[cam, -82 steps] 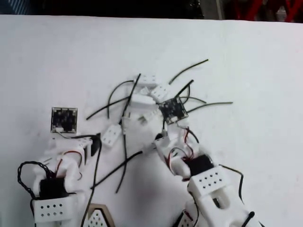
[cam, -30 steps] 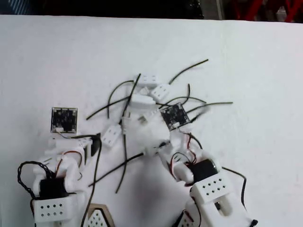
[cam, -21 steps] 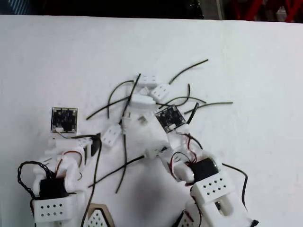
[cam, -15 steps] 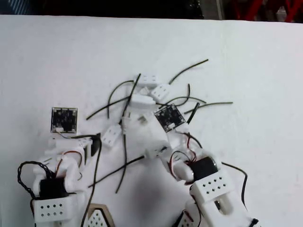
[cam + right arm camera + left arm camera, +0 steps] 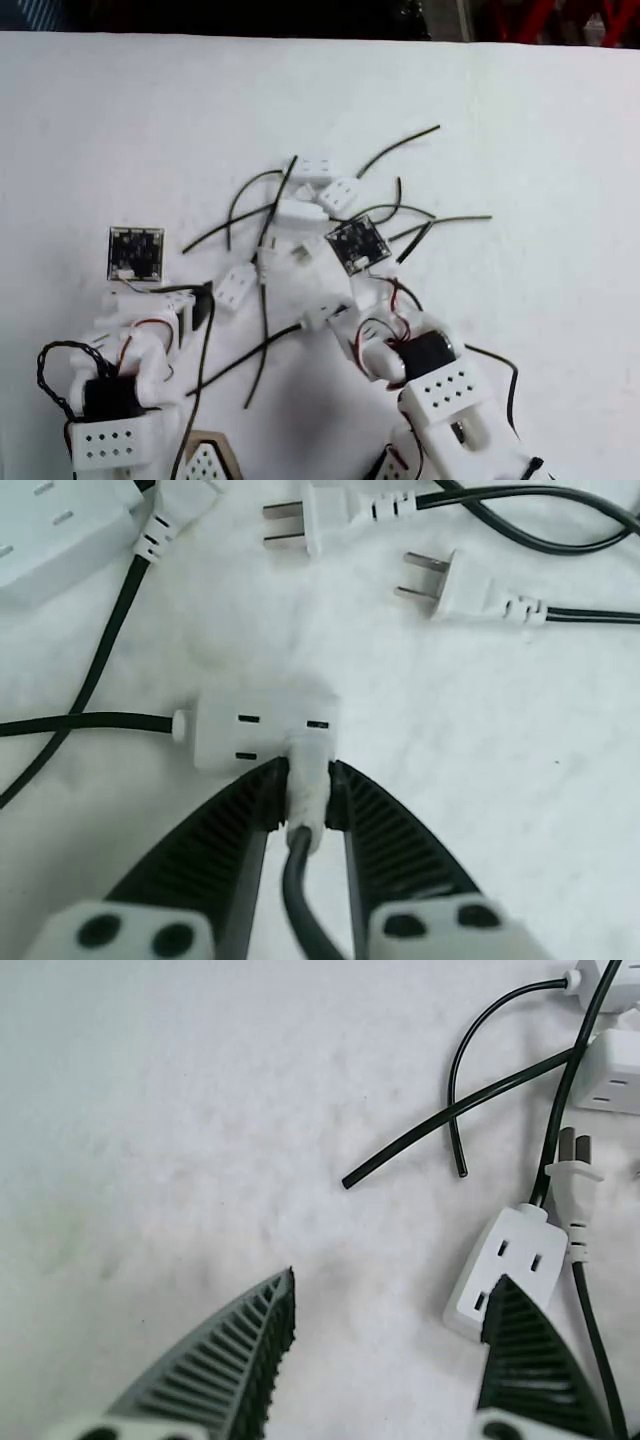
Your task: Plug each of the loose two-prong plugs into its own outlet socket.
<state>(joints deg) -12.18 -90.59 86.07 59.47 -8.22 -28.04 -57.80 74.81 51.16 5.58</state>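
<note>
White bench (image 5: 520, 120) is carrying tangled black cords (image 5: 400, 145); the right hand (image 5: 305, 772) is gripping a white two-prong plug (image 5: 306, 752) touching a white rectangular outlet block (image 5: 235, 735), while the left hand (image 5: 394, 1282) is hovering open just beside another white outlet block (image 5: 510, 1260).

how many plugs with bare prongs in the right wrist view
2: one plug and a second plug lie side by side beyond the socket; others may be hidden.
</note>
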